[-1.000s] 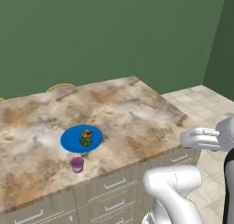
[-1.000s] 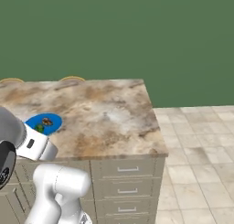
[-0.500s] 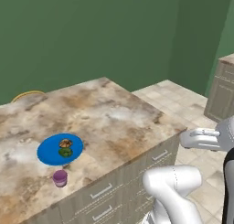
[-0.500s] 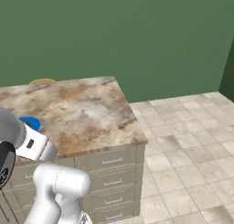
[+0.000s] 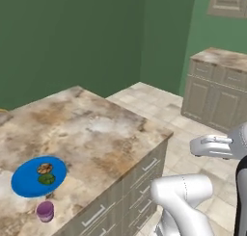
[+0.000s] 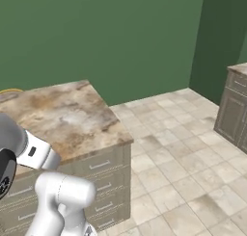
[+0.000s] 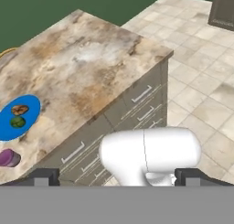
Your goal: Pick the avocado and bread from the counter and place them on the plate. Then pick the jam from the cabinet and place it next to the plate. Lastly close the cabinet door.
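- The fingers (image 7: 117, 178) show in the hand view as two small dark tips, one at each lower corner; they stand spread wide apart and hold nothing.
- Beyond them lies the desk (image 5: 96, 129), a marbled stone slab in beige and brown with a paler, cloudy patch near its middle; its edges are straight and its near corner squared.
- Below the slab sit beige drawers (image 7: 137, 104) with flat fronts and thin silver bar handles set level.
- The plate (image 5: 29, 182) is a flat, plain, bright blue disc lying on the desk near its front edge, far to the left in the left base view and in the hand view (image 7: 13, 120).
- On the plate rests the bread (image 5: 45, 169), a small tan, bumpy lump, and just beside it the avocado (image 5: 47, 179), a small dark green roundish lump; whether the two touch I cannot tell.
- Just off the plate, nearer the desk's front edge, stands a short purple jar (image 5: 45, 211), round with a smooth side.
- The floor (image 6: 183, 153) is laid in pale, mottled square tiles.
- A plain dark green wall (image 6: 96, 37) stands behind the desk.
- Well apart across the floor is a second beige cabinet unit (image 5: 217, 90) with panelled fronts and a marbled top.
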### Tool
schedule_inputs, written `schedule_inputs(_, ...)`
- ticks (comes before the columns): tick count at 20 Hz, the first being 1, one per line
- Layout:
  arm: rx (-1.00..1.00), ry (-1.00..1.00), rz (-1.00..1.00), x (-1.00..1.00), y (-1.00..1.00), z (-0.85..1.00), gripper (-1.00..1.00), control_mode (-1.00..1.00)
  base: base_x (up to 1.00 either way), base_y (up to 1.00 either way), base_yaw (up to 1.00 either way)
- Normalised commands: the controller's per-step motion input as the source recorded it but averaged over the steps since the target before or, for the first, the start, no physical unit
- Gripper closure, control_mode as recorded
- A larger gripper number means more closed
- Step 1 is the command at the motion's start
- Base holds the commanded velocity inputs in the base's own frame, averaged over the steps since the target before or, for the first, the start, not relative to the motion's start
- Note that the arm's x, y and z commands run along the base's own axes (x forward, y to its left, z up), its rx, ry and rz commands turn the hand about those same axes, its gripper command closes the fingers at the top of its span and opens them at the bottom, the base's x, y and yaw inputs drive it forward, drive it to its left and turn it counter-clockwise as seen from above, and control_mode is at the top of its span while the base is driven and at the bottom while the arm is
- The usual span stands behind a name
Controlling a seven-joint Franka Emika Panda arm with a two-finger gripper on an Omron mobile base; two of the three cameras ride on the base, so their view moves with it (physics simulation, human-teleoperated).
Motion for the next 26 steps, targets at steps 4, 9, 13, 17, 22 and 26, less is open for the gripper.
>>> schedule_inputs(4,0.0,0.0,0.0,0.0,0.0,0.0,-1.0,1.0,0.0,-0.23,-0.32)
schedule_inputs(9,0.0,0.0,0.0,0.0,0.0,0.0,-1.0,1.0,0.02,-0.29,-0.3)
schedule_inputs(13,0.0,0.0,0.0,0.0,0.0,0.0,-1.0,1.0,0.26,-0.32,-0.27)
schedule_inputs(17,0.0,0.0,0.0,0.0,0.0,0.0,-1.0,1.0,0.54,-0.35,-0.26)
schedule_inputs(22,0.0,0.0,0.0,0.0,0.0,0.0,-1.0,1.0,0.38,-0.43,-0.25)
schedule_inputs(26,0.0,0.0,0.0,0.0,0.0,0.0,-1.0,1.0,0.16,-0.54,-0.24)
